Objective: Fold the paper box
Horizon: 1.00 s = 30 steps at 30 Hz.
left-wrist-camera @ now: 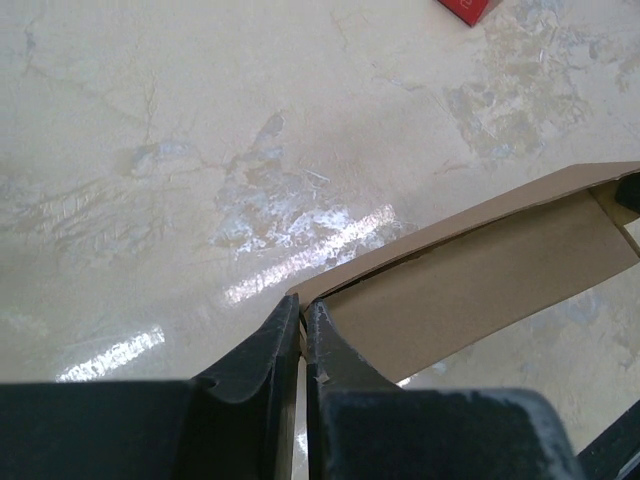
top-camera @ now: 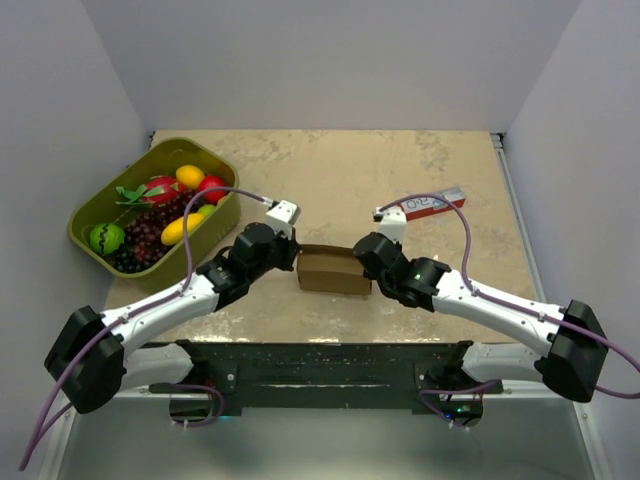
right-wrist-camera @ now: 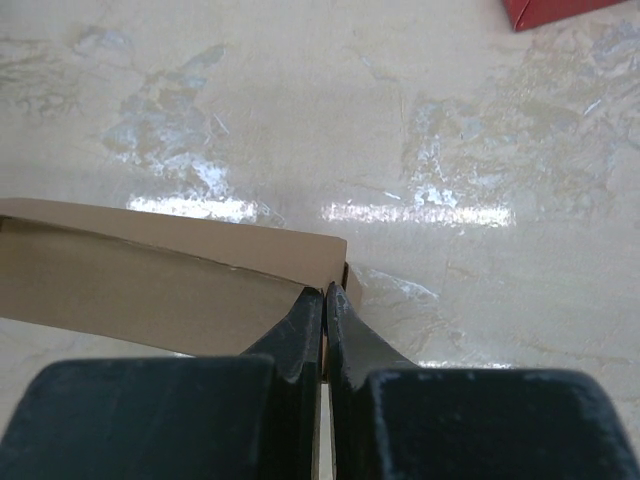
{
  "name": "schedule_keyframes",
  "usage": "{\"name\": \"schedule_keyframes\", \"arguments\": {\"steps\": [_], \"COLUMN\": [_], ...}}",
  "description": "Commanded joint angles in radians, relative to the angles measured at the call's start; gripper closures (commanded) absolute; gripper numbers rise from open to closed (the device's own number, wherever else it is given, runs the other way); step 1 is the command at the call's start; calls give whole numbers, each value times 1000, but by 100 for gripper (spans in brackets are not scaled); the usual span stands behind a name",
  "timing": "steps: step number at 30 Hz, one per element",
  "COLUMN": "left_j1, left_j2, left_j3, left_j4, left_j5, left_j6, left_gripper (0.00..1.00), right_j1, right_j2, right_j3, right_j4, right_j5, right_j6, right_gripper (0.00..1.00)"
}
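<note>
1. Arm bases: both are bolted at the 6 o'clock edge of the table (top-camera: 350, 165). The arms reach inward toward each other.
2. Left gripper (top-camera: 295, 260): it meets the 9 o'clock end of the paper box (top-camera: 334, 270). In the left wrist view the left gripper (left-wrist-camera: 303, 312) has its fingers (left-wrist-camera: 262, 350) pressed almost together, pinching a thin cardboard edge at the box corner (left-wrist-camera: 480, 275).
3. Right gripper (top-camera: 368, 262): it meets the 3 o'clock end of the box. In the right wrist view the right gripper (right-wrist-camera: 326, 296) has its jaws pressed together, with a sliver of brown cardboard between them at the box corner (right-wrist-camera: 150, 285).
4. Paper box: plain brown, it sits between the two grippers, just toward 6 o'clock from the table centre. Whether its underside touches the table cannot be told. Its long side runs from 9 to 3 o'clock.
5. Olive bin (top-camera: 222, 218): toward 10 o'clock, well apart from the box, holding toy fruit (top-camera: 160, 215).
6. Red-and-white carton (top-camera: 432, 205): toward 1 o'clock, lying flat on the table beyond the right gripper.
</note>
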Motion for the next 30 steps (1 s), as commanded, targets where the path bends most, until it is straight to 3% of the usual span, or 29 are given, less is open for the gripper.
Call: {"name": "schedule_keyframes", "arguments": {"steps": [1,10,23,26,30], "left_j1": [-10,-15,-79,-96,-99], "left_j2": [7,-40,-69,-88,-97], "left_j3": [0,-218,-327,-341,-350], "left_j4": [149,342,338,321,287], "left_j5": [55,104,55,30,4], "left_j6": [14,5,23,28,22], "left_gripper": [100,100,100,100,100], "right_j1": [17,24,34,37,37], "right_j2": [-46,-121,-164,-178,-195], "right_j3": [-15,-198,-224,-225,-215], "right_j4": [213,302,217,197,164], "right_j5": [4,21,29,31,31], "right_j6": [15,45,65,70,71], "right_gripper": [100,100,99,97,85]}}
